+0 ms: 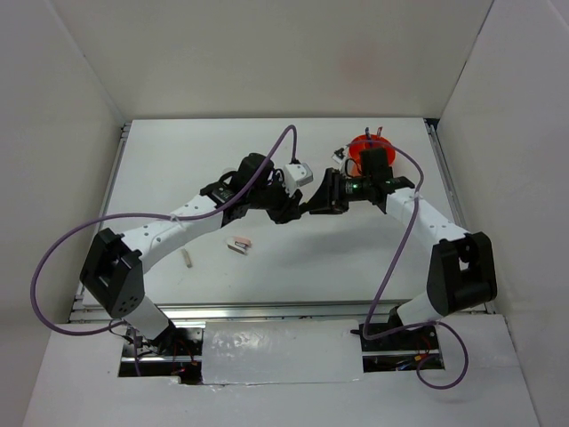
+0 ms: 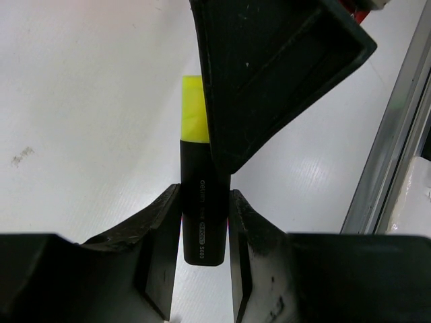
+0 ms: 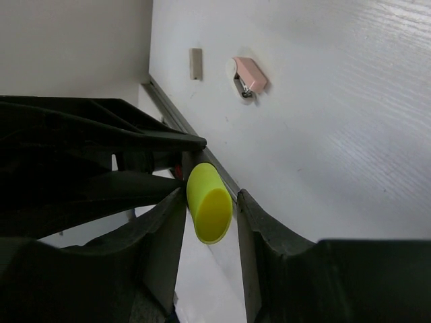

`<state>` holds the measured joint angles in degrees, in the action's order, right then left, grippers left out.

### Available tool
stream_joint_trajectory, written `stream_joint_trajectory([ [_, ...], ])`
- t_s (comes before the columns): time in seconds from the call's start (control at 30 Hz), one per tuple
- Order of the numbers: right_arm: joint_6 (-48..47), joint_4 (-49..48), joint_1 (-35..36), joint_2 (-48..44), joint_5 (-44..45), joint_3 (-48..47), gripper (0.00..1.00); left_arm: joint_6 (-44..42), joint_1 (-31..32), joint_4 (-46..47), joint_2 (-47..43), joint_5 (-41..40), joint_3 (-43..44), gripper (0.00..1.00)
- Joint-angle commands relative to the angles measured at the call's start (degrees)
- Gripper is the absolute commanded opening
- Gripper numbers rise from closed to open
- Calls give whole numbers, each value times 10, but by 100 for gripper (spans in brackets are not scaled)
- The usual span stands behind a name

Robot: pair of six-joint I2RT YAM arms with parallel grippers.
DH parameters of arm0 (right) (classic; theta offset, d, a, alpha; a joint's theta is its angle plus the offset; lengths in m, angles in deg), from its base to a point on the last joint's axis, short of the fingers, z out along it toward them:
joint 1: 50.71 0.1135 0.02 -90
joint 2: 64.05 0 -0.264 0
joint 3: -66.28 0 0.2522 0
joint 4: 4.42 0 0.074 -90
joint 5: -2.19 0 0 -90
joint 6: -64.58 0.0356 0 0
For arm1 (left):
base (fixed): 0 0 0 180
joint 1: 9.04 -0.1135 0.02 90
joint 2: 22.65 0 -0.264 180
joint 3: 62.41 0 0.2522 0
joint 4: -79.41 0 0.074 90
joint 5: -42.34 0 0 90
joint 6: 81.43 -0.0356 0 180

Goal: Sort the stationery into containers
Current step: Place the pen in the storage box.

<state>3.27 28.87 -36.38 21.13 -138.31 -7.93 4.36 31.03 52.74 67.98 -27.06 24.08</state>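
A black marker (image 2: 202,202) with a yellow cap (image 2: 193,111) hangs in mid-air over the middle of the table. My left gripper (image 2: 205,222) is shut on its black barrel. My right gripper (image 3: 211,208) faces it head-on, with its fingers on either side of the yellow cap (image 3: 210,212). One finger touches the cap and a thin gap shows at the other. In the top view the two grippers meet tip to tip around the marker (image 1: 308,210). The orange tub (image 1: 366,145) stands at the back right, behind my right wrist, with thin pens sticking out of it.
A pink-and-white stapler (image 1: 240,243) lies on the table left of centre. A small beige block (image 1: 188,258) lies further left. Metal rails edge the table (image 2: 390,155). White walls close in three sides.
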Motion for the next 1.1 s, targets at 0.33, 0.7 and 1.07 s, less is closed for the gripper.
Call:
stream_joint_trajectory([
  [0.33, 38, -66, -12, 1, -59, -6, 26, -2, 7, 28, -24, 14, -3, 10],
  [0.7, -156, 80, -108, -28, 96, -116, 0, -6, -19, 10, -52, -58, 0, 99],
  [1.07, -319, 114, -264, 28, 326, -296, 0, 0, -76, -12, -73, -36, -15, 99],
])
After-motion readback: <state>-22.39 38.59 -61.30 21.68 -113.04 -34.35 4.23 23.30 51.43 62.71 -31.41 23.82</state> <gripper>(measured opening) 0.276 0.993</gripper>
